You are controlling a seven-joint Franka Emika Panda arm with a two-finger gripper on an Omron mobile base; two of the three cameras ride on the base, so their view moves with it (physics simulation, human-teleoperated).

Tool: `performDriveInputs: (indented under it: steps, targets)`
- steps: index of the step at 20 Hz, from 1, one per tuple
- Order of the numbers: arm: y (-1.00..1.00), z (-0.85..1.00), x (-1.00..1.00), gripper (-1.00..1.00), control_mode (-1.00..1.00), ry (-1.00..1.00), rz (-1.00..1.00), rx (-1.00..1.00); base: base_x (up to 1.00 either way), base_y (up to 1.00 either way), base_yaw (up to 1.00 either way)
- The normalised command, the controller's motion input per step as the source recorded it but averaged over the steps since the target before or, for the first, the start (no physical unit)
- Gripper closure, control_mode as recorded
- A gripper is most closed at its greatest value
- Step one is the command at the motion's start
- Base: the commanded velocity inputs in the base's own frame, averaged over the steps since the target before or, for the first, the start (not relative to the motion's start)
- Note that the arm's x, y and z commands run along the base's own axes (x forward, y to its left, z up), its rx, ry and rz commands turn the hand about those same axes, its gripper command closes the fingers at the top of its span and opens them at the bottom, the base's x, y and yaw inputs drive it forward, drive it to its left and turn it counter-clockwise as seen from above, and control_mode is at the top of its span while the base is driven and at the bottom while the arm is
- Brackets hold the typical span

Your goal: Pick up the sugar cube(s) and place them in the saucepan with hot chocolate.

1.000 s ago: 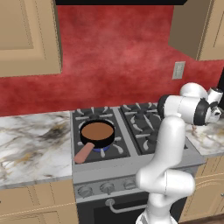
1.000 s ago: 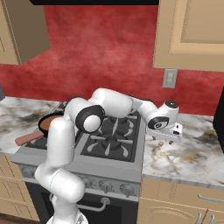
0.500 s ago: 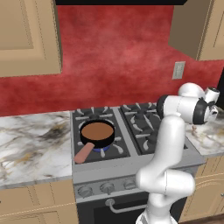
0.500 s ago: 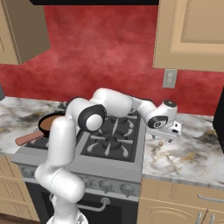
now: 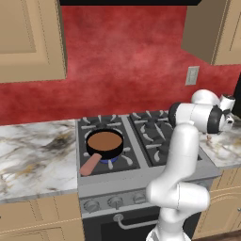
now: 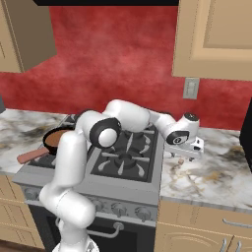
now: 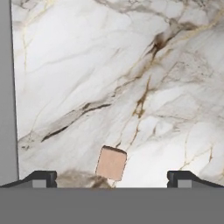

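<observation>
Since half a second ago the hand in the right base view has barely moved over the marble counter point(image 6: 216, 172); the pan and stove have not shifted.

In the hand view, one sugar cube point(image 7: 111, 162), pale tan and slightly rotated, lies on the marble between the two dark fingertips point(image 7: 41, 177). It sits midway between them left to right, a little toward 12 o'clock of the line joining them and well apart from either tip. The jaws are spread wide, one tip at each lower corner, and grasp nothing. A grey strip, probably the stove's edge, runs along the 9 o'clock side.

In the right base view the gripper point(image 6: 189, 154) hangs low over the counter just right of the stove point(image 6: 128, 157), with one small tan speck, the cube, on the marble at about 7 o'clock of the hand.

Farther left there is one saucepan with hot chocolate point(image 5: 105, 142): a black pan holding brown liquid, on the front-left burner, its salmon handle pointing toward 7 o'clock in the left base view. It is well apart from the cube, across the whole stove.

At the back, one wall outlet point(image 6: 191, 88) sits on the red wall at 12 o'clock of the hand, and cabinets point(image 5: 30, 40) hang at both sides.
</observation>
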Motion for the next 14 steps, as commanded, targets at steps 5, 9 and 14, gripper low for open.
performDriveInputs:
  steps: [5, 9, 14]
  targets:
    - [0.0, -0.21, 0.0, -1.0, -1.0, 0.04, 0.0, 0.0, 0.0, 0.0, 0.0]
    - [0.0, -0.25, 0.0, -1.0, -1.0, 0.02, 0.0, 0.0, 0.0, 0.0, 0.0]
    - [0.0, -0.22, 0.0, -1.0, -1.0, 0.01, 0.0, 0.0, 0.0, 0.0, 0.0]
